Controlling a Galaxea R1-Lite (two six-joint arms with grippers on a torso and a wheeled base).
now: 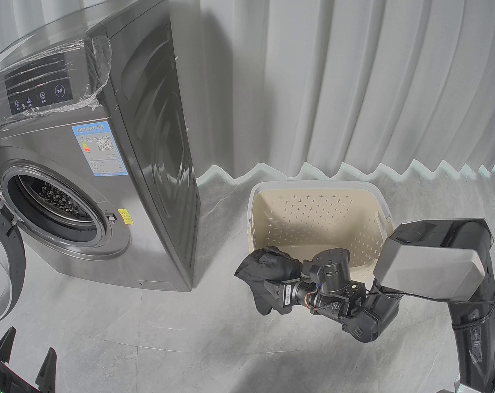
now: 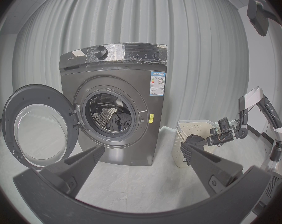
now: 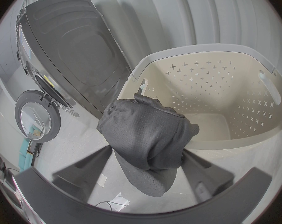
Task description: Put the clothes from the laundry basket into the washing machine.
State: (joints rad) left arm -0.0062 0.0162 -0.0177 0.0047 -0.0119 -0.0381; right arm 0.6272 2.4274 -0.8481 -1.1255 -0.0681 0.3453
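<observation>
The right arm (image 1: 438, 263) has a boxy silver-grey shell and glossy black links, with thin wires looped at eight o'clock of the shell. The left gripper (image 1: 30, 339) has black, tapering wedge fingers (image 1: 46, 369).

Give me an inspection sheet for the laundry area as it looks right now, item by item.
Surface: grey tiled floor.
Job's things: washing machine with its door open and dark clothes in the drum; laundry basket, no other clothes seen inside; dark garment at its rim on the washer side.
Clutter: pale scraps on the floor.
Hands: left hand open, low before the washer; right hand closing on the dark garment.
Cables: wires at the right wrist; possibly a thin loop on the floor.
Surroundings: white curtain behind.
</observation>
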